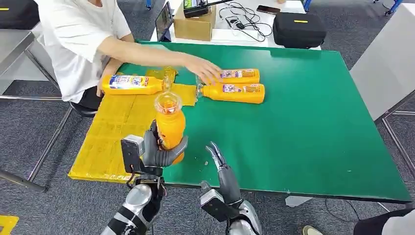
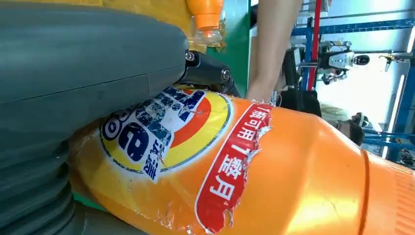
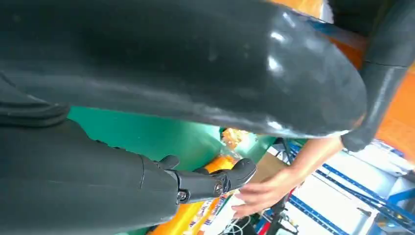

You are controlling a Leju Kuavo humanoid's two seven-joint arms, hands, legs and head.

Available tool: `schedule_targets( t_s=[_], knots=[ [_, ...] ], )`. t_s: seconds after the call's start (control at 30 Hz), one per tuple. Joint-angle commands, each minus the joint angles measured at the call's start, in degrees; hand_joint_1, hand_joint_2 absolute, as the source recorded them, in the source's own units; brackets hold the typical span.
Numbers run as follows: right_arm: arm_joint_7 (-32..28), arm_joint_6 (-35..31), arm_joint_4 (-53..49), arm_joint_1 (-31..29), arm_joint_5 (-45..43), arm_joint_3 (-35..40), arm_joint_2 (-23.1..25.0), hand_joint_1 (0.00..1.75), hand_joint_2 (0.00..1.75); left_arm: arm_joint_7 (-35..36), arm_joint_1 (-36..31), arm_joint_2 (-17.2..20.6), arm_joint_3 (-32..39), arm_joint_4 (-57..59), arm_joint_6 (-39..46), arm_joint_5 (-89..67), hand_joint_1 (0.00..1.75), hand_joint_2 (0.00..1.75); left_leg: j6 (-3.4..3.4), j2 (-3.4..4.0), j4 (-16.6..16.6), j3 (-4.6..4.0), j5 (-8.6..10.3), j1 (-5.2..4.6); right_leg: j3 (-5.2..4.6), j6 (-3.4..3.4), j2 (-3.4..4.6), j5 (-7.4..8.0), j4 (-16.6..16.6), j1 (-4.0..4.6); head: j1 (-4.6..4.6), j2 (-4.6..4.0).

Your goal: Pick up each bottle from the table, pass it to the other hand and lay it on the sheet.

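Orange bottle upright in your left hand, over yellow sheet edge on bench; right hand empty, fingers apart. Left wrist: grip wraps bottle. Right wrist: nothing held. Judged step: post-handover; next, tilt and lay bottle on sheet.

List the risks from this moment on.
1. A person's hand rests on the two bottles on the green table; reaching there might hit it.
2. The left hand holds an upright bottle low on its body; it may tip while being laid on the yellow sheet.
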Motion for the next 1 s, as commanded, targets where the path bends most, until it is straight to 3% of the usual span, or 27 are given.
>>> schedule_targets(
  t_s=[0.03,0.4,0.43,0.47,0.53,0.6,0.63,0.8,1.0],
  knots=[
    [-0.2,-0.2,4.9,-2.1,-0.2,-1.1,0.0,0.00,0.00,0.2,-2.9,-0.2,1.1,5.2,0.0,0.2,1.75,1.75,-0.05,0.07,-0.1,0.22,-0.05,0.02,0.21,-0.10,0.01,-0.04,-0.1,0.03,0.00,0.00],
    [-0.5,-0.6,6.5,-2.6,0.1,-1.7,0.4,0.00,0.00,0.5,-4.8,0.2,0.8,7.2,1.7,-0.8,1.75,1.75,-0.05,0.06,0.0,0.24,-0.07,0.05,0.25,-0.11,0.00,-0.05,-0.1,0.07,0.00,0.00],
    [-1.0,-0.3,7.7,-3.1,-0.3,-2.0,0.7,0.00,0.00,-0.5,-6.2,0.6,0.5,9.2,5.0,-3.9,1.75,1.75,-0.04,0.03,0.0,0.17,-0.03,0.02,0.18,-0.09,-0.03,-0.03,0.0,0.03,0.00,0.00],
    [-1.7,0.2,8.9,-3.8,-0.2,-1.9,0.9,0.00,0.00,-1.8,-8.7,1.8,-0.9,13.4,14.6,-14.8,1.75,1.75,-0.07,0.05,0.0,0.32,-0.09,0.06,0.33,-0.14,-0.03,-0.08,-0.1,0.07,0.00,0.00],
    [-2.3,0.8,9.8,-4.6,-0.8,-2.6,1.5,0.00,0.00,0.8,-13.6,3.5,-1.4,23.4,22.1,-27.0,1.75,1.75,-0.09,0.02,-0.1,0.34,-0.05,0.07,0.36,-0.17,-0.06,-0.06,-0.1,0.09,0.00,0.00],
    [-2.5,2.1,9.3,-5.0,-0.5,-2.8,1.8,0.00,0.00,3.1,-15.2,2.1,9.3,27.7,22.5,-52.7,1.75,1.75,-0.07,0.05,-0.1,0.24,0.03,0.03,0.21,-0.11,0.00,0.02,-0.1,0.04,0.00,0.00],
    [-2.4,2.7,8.8,-5.5,-0.6,-2.9,1.8,0.00,0.00,2.3,-17.0,1.4,11.8,31.6,22.5,-55.4,1.75,1.75,-0.08,0.10,-0.1,0.33,0.01,0.05,0.29,-0.14,0.03,0.02,-0.1,0.07,0.00,0.00],
    [-2.0,5.3,8.3,-7.3,-0.4,-3.0,2.2,0.00,0.00,8.7,-24.6,3.7,8.5,43.6,19.5,-58.4,1.75,1.75,-0.12,0.06,0.0,0.20,0.07,0.06,0.18,-0.11,0.00,0.01,0.0,0.06,0.02,0.00],
    [-1.8,5.4,8.7,-7.4,-0.1,-2.8,2.4,0.00,0.00,9.2,-25.5,4.1,8.4,45.8,19.2,-58.6,1.75,1.75,-0.16,0.13,0.0,0.29,0.03,0.09,0.24,-0.30,-0.02,0.06,0.0,0.11,0.00,0.00]
  ],
)
